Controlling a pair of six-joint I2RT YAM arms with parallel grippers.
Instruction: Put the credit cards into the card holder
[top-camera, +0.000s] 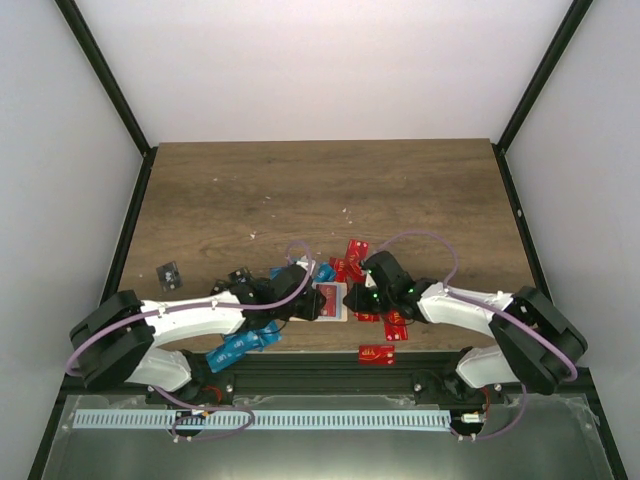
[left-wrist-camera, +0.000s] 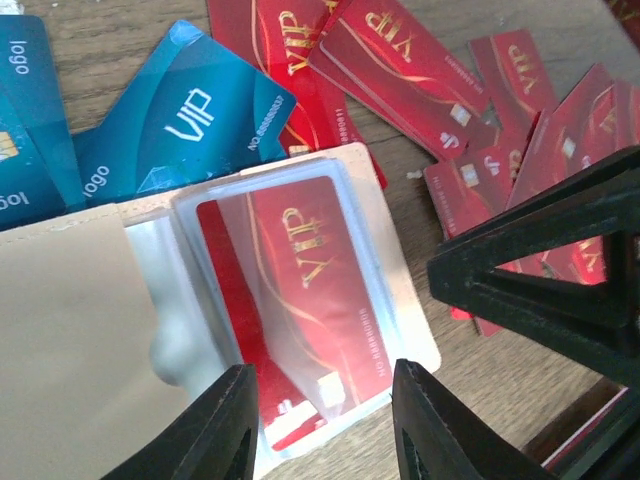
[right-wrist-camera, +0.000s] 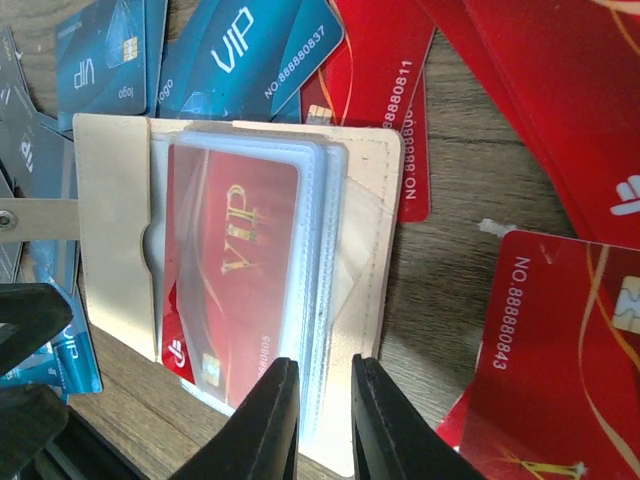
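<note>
Top view: card holder (top-camera: 331, 300) lies open at 6 o'clock on the table (top-camera: 300, 190), near the front edge, with both arms converging on it. Left gripper (left-wrist-camera: 320, 385) comes in from the holder's 9 o'clock and right gripper (right-wrist-camera: 325, 375) from 3 o'clock. One red card (left-wrist-camera: 300, 290) sits in the top clear sleeve (right-wrist-camera: 325, 250), not quite square to the pocket. The right jaws are narrow, with the edge of the sleeve stack running into the gap. I read that as a slight opening just above the holder, not a pinch on it. The left jaws are parted at mid width and straddle the near end of the sleeved card. Nothing is clamped, so it looks like the start of a grip rather than a carry. The beige flap (left-wrist-camera: 70, 320) is folded out toward 9 o'clock, which keeps the sleeves exposed. The remaining credit cards (left-wrist-camera: 400, 70) are loose: reds fan from 12 to 3 o'clock of the holder, blue cards (left-wrist-camera: 190, 110) sit at 10–11 o'clock, more blues lie by the left arm at 7 o'clock, and a lone black card (top-camera: 169, 273) is far out at 9 o'clock. Most cards are unloaded, so it's early in the task. The overlapping piles will make single-card picks fiddly.
</note>
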